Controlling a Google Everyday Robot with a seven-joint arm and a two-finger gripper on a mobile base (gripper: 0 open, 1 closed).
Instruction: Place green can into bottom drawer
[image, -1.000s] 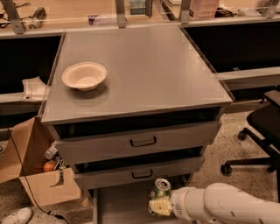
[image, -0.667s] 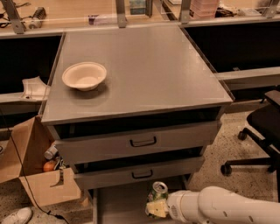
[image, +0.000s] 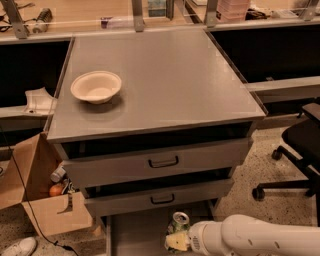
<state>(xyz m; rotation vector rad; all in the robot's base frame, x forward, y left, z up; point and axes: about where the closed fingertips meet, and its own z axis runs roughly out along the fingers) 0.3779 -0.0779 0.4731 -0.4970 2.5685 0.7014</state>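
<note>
Reaching in from the lower right of the camera view, the robot's white arm (image: 250, 238) holds the green can (image: 178, 226) over the pulled-out bottom drawer (image: 134, 235). The drawer's flat grey floor shows to the left of the can and directly beneath it. The gripper (image: 176, 240) sits at the arm's left end, low in the frame and just in front of the middle drawer (image: 159, 198). Its pale yellow finger lies across the can's lower body, so it appears closed around the can rather than spread wide.

The relation that counts is vertical: the can is already inside the drawer's outline, its long axis close to upright with a slight lean, and the tray lies straight below. By this reading, the next step is a short lowering and a release, not a sideways reach.

The can is small and dark green with pale markings — its silver top and pull tab face up toward the camera.

Above, a cream bowl (image: 96, 86) rests on the left of the cabinet top (image: 170, 75), well apart from the work.
</note>
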